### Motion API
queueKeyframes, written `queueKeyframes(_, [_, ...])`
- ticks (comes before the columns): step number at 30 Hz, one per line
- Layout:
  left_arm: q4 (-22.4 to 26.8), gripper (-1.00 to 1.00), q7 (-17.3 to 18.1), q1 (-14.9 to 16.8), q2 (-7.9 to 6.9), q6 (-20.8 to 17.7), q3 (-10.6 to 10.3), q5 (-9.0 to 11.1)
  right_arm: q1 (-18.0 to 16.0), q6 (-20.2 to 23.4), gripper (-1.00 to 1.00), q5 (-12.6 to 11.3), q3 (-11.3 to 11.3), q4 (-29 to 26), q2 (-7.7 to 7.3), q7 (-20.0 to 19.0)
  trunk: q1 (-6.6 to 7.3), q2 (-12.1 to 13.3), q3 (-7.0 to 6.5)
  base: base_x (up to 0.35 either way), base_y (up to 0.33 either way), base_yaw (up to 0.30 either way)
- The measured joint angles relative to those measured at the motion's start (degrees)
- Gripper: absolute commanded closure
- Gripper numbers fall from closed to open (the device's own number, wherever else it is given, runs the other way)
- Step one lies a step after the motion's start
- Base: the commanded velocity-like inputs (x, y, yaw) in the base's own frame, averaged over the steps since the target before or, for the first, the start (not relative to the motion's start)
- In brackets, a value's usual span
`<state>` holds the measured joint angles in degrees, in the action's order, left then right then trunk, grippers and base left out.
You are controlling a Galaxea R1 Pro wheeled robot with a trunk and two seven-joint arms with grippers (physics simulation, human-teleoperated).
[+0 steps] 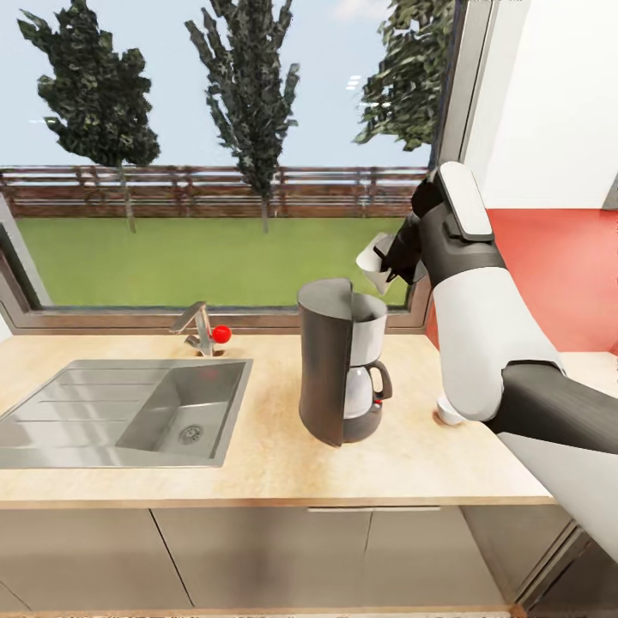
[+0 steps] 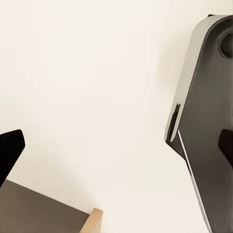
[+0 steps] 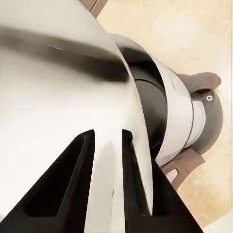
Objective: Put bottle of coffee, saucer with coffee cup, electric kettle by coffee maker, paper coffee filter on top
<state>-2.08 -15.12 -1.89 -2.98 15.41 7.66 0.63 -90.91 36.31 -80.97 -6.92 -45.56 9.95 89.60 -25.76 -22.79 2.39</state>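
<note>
Right wrist view: paper filter [image 3: 58,97] pinched between jaws above coffee maker [image 3: 179,121].

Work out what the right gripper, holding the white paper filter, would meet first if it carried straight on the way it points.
Probably the open top of the dark grey coffee maker: the right gripper, shut on the white paper filter, points down at it. How far off it lies is unclear.
</note>
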Motion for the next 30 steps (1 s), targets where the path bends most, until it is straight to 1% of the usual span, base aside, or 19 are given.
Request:
queueKeyframes(5, [0.0, -1.00, 0.0, 0.0, 0.03, 0.0, 0.0, 0.0, 0.0, 0.0, 1.00, 0.0, 0.0, 0.1, 0.00, 0.0, 0.00, 0.0, 0.00, -0.154, -0.113, 0.000])
queueKeyframes(15, [0.0, -1.00, 0.0, 0.0, 0.04, 0.0, 0.0, 0.0, 0.0, 0.1, 1.00, -0.1, 0.0, 0.1, 0.00, 0.0, 0.01, 0.0, 0.00, -0.016, -0.012, 0.000])
queueKeyframes(17, [0.0, -1.00, 0.0, 0.0, 0.02, 0.0, 0.0, 0.0, 0.0, 0.1, 1.00, -1.2, 0.0, 0.1, -0.01, 0.0, 0.01, 0.0, 0.00, -0.001, 0.000, 0.000])
queueKeyframes(18, [0.0, -1.00, 0.0, 0.0, 0.01, 0.0, 0.0, 0.0, 0.0, 0.1, 1.00, -2.2, 0.0, 0.1, -0.01, 0.0, 0.01, 0.0, 0.00, 0.000, 0.000, 0.000])
queueKeyframes(19, [0.0, -1.00, 0.0, 0.0, 0.01, 0.0, 0.0, 0.0, 0.0, 0.1, 1.00, -3.6, 0.0, 0.2, -0.01, 0.0, 0.01, 0.0, 0.00, 0.000, 0.000, 0.000])
queueKeyframes(20, [0.0, -1.00, 0.0, 0.0, 0.00, 0.0, 0.0, 0.0, 0.0, 0.1, 1.00, -6.4, 0.1, 0.3, -0.01, 0.0, 0.01, 0.0, 0.00, 0.000, 0.000, 0.000])
queueKeyframes(22, [0.0, -1.00, 0.0, 0.0, 0.00, 0.0, 0.0, 0.0, 0.0, 0.1, 1.00, -8.4, 0.1, 0.3, -0.01, 0.0, 0.01, 0.0, 0.00, 0.000, 0.000, 0.000])
queueKeyframes(25, [0.0, -1.00, 0.0, 0.0, 0.00, 0.0, 0.0, 0.0, 0.0, 0.1, 1.00, -9.4, 0.1, 0.3, -0.01, 0.0, 0.01, 0.0, 0.00, 0.000, 0.000, 0.000])
queueKeyframes(30, [0.0, -1.00, 0.0, -0.1, 0.00, 0.0, 0.0, 0.0, 0.0, 0.1, 1.00, -9.7, 0.1, 0.3, -0.01, 0.0, 0.01, 0.0, 0.00, 0.000, 0.000, 0.000])
